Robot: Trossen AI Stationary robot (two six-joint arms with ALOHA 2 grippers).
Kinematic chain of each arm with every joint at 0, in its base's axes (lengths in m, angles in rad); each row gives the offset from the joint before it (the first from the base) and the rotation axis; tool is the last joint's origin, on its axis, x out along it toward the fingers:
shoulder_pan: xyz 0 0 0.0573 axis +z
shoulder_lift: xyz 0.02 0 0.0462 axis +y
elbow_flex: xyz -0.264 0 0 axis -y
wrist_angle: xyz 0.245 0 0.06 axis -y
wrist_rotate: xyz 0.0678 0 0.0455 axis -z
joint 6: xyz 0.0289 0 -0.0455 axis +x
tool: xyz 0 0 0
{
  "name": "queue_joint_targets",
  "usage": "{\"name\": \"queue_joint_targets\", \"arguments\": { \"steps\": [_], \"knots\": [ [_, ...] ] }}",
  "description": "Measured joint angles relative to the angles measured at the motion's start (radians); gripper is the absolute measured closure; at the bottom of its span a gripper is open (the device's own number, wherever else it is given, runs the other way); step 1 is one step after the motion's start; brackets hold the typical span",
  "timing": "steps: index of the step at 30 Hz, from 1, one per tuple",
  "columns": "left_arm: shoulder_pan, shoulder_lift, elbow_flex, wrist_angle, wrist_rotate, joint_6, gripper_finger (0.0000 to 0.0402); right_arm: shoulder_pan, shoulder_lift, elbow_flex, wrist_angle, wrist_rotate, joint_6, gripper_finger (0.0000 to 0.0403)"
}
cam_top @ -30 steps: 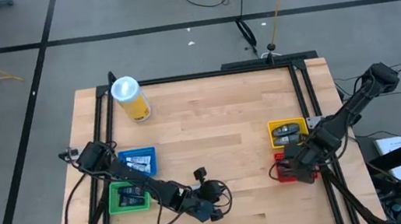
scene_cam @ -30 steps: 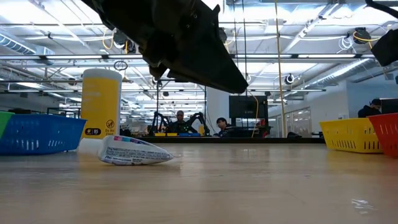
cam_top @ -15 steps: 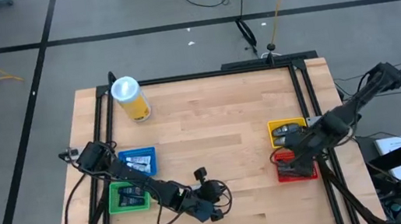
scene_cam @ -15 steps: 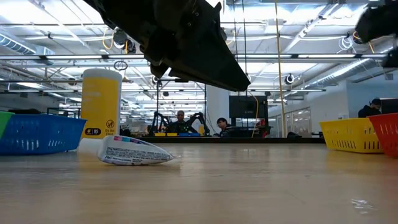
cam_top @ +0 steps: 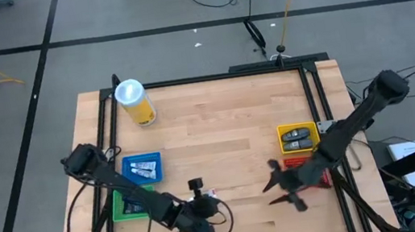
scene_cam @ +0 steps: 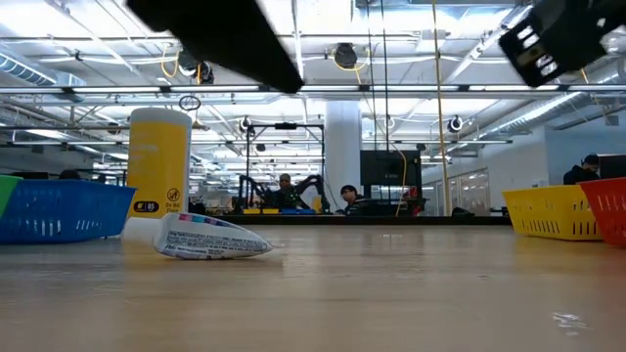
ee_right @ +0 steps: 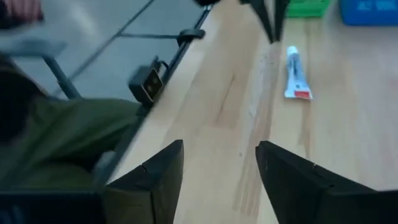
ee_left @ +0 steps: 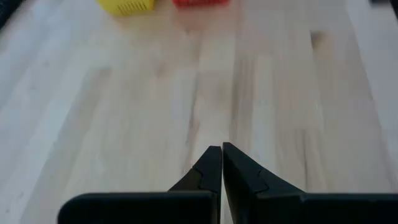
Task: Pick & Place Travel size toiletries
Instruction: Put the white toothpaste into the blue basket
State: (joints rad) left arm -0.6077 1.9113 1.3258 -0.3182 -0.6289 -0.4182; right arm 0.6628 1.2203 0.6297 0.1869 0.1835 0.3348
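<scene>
R tool [cam_top: 281, 189] open, empty, near red bin [cam_top: 319, 177]. L tool [ee_left: 222, 163] closed, prob. empty. White tube [ee_right: 295, 73] on tabletop [cam_top: 225, 122] nearby.

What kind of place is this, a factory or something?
Probably a robotics lab in a large open hall: a wooden table with two mounted arms, more arm rigs and seated people behind, exposed ceiling lights.

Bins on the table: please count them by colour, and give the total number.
Blue bin: 1
Green bin: 1
Yellow bin: 1
Red bin: 1, mostly hidden under the right arm
Total: 4
</scene>
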Motion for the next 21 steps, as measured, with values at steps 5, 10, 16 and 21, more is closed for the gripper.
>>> {"name": "queue_joint_targets", "arguments": {
  "steps": [5, 10, 16, 21],
  "knots": [
    [-0.012, -0.003, 0.0, -0.153, 0.048, -0.074, 0.0378, -0.002, 0.25, -0.005, 0.263, 0.004, -0.116, 0.0218],
    [0.022, -0.001, -0.033, -0.23, 0.123, -0.182, 0.0307, -0.002, 0.447, -0.005, 0.463, -0.002, -0.11, 0.0225],
    [0.067, -0.001, -0.131, -0.13, 0.246, -0.205, 0.0189, -0.002, 0.548, -0.005, 0.521, -0.04, -0.058, 0.0227],
    [0.07, 0.001, -0.19, -0.08, 0.243, -0.211, 0.0176, -0.002, 0.556, -0.005, 0.529, -0.033, -0.049, 0.0227]
  ]
}}
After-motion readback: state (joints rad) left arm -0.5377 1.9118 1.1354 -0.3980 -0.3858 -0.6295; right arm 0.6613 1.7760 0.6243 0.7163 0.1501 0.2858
